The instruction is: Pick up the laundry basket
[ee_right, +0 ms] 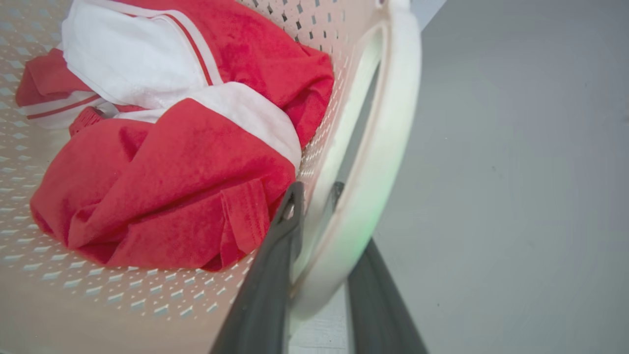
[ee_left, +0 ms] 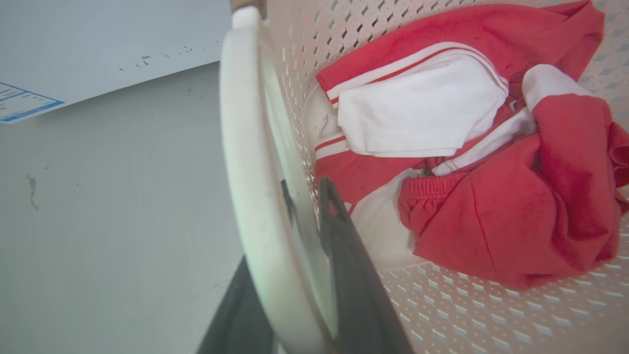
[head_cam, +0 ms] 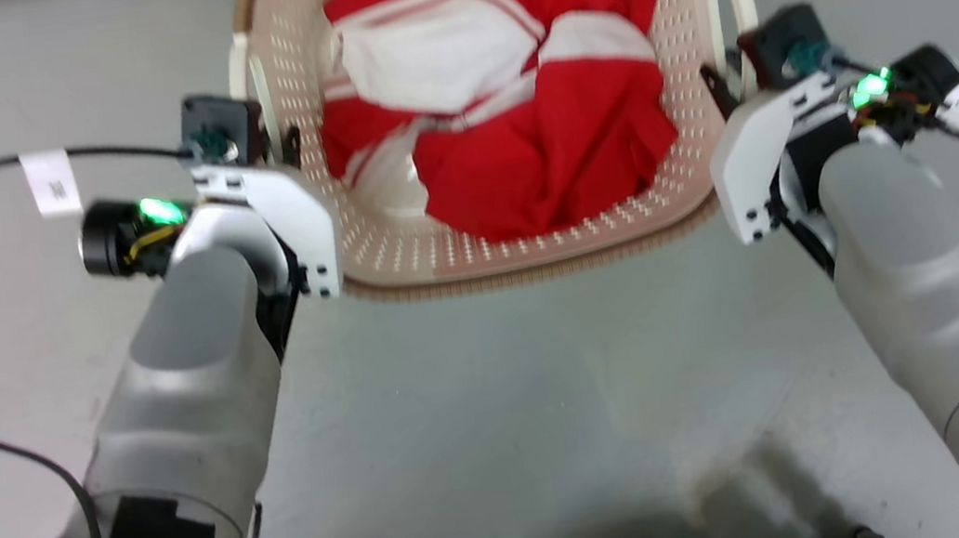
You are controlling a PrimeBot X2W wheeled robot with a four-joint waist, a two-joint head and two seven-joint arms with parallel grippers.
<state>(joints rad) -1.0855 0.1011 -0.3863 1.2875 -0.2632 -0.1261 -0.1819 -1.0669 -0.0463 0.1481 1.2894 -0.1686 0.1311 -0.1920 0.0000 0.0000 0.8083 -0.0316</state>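
basket is dead ahead over the grey floor, between both arms, mouth up, red/white clothes inside. The handle-to-handle axis runs left-right across the robot (far rim is cropped, so can't tell if that's the long axis). Left gripper: jaws narrow, pinched on the left handle, one finger inside the wall, one outside. Right gripper: same grip on the right handle.

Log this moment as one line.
left hand: shut at left handle | right hand: shut at right handle | laundry basket: holds red-white clothes
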